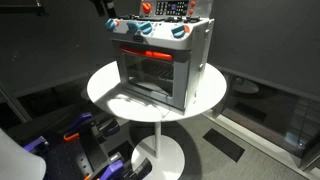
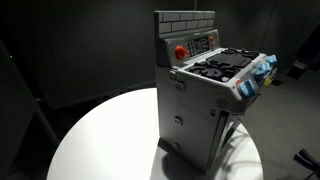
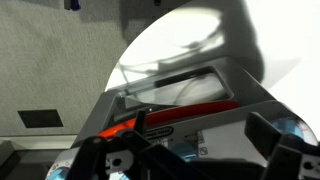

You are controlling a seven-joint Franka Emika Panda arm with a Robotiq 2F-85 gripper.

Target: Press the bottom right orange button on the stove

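Where the stove is set: on the round white table, seen in both exterior views.
Front: a red-orange handle is seen above the glass door, with blue-grey knobs higher up.
Back panel: a red button is shown on the upright panel behind the burners.
Gripper: held above the stove's front in the wrist view. Its dark fingers are spread wide, and nothing is gripped.

place: probably a lab | cues: dark walls, toy stove on white pedestal table
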